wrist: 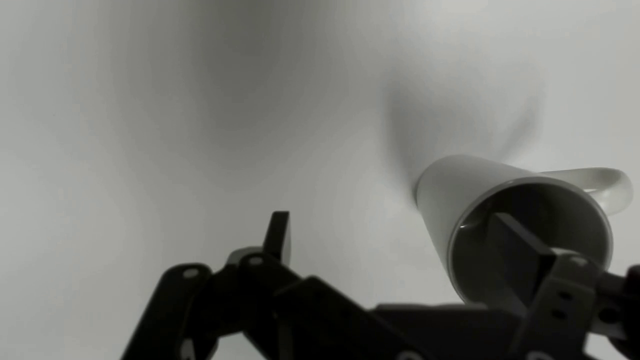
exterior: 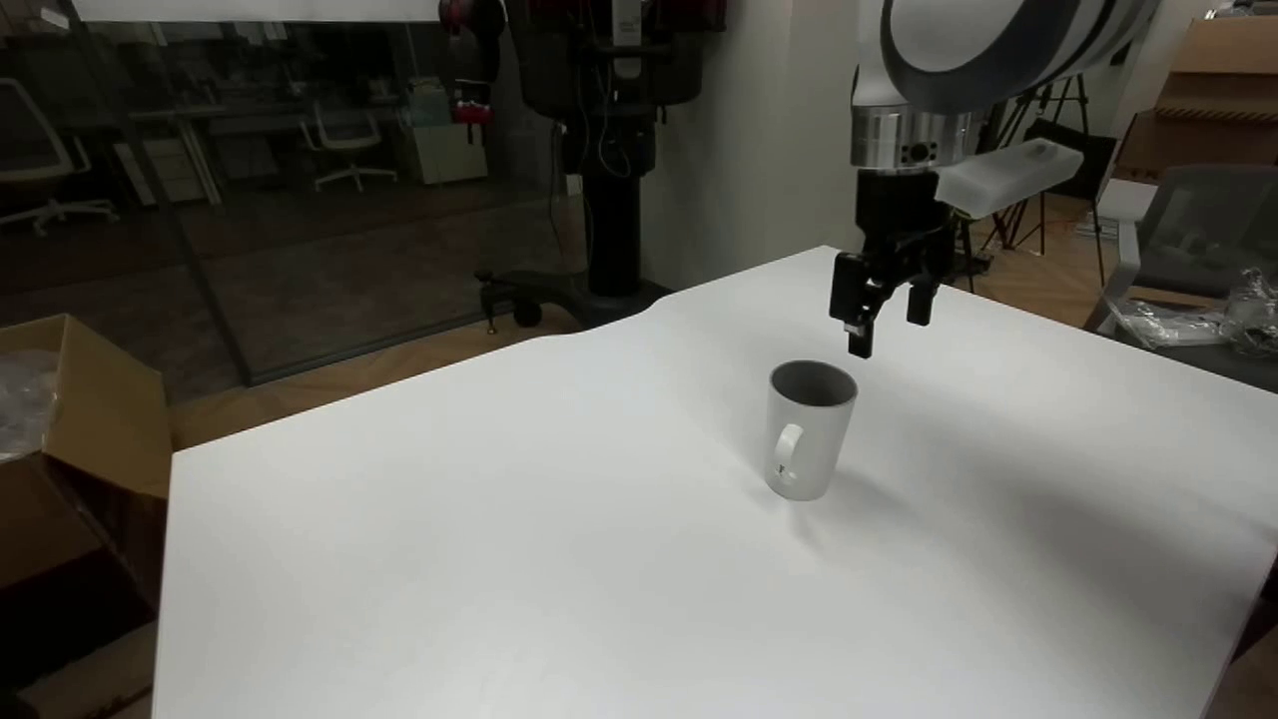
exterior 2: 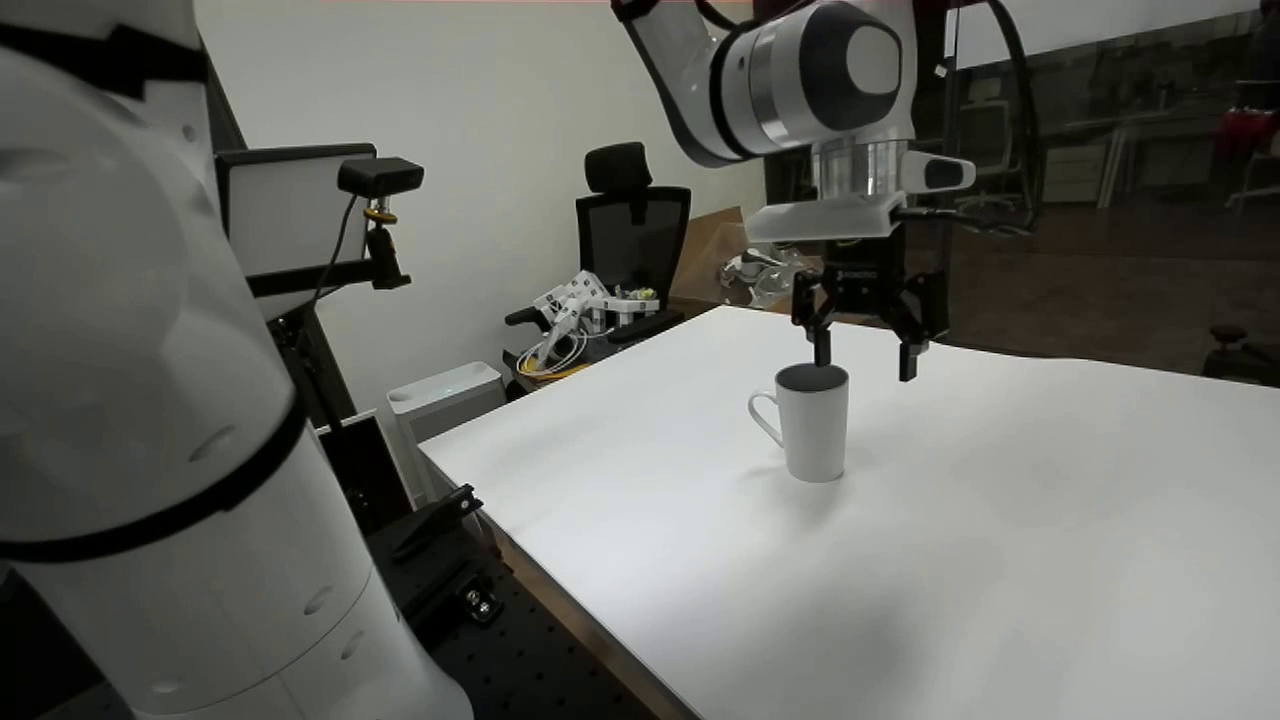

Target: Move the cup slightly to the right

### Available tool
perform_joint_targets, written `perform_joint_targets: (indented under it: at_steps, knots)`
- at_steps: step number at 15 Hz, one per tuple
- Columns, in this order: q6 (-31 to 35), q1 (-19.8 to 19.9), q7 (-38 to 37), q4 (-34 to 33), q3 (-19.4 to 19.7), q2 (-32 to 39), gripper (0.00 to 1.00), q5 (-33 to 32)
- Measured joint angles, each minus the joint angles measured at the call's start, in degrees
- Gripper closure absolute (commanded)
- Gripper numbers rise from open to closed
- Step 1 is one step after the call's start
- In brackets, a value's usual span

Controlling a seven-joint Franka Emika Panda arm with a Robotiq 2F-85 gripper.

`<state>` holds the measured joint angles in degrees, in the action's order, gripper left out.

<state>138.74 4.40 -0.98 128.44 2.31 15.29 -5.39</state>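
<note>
The cup (exterior: 824, 449) is a white mug with a dark grey inside and a handle, standing upright on the white table. It also shows in an exterior view (exterior 2: 815, 430), handle to the left there, and at the right of the wrist view (wrist: 460, 187). My gripper (exterior: 890, 328) is open and empty, with its fingers pointing down above the cup's rim level and off to one side. In an exterior view (exterior 2: 865, 368) one fingertip shows just above the rim. In the wrist view (wrist: 391, 217) the right finger overlaps the cup's mouth; the left finger is over bare table.
The white table (exterior: 479, 559) spreads around the cup. The robot's base (exterior 2: 200, 560) stands beside the table edge. An open cardboard box (exterior: 110, 409) is on the floor by the table. Office chairs (exterior 2: 635, 230) and a camera on a mount (exterior 2: 380, 177) stand beyond the edges.
</note>
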Motion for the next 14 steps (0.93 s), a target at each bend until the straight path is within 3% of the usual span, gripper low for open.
perform_joint_targets:
  at_steps: [8, 9, 11, 14]
  knots:
    - [1.02, -2.75, 0.12, -3.17, -0.12, 6.33, 0.03, -1.53]
    - [0.99, -2.83, 0.18, -3.82, -0.12, 7.12, 0.26, -1.66]
    - [0.91, -2.88, 0.28, -5.34, -0.08, 8.72, 0.3, -2.24]
    - [0.91, -2.92, 0.6, -7.27, -0.08, 10.5, 0.53, -2.64]
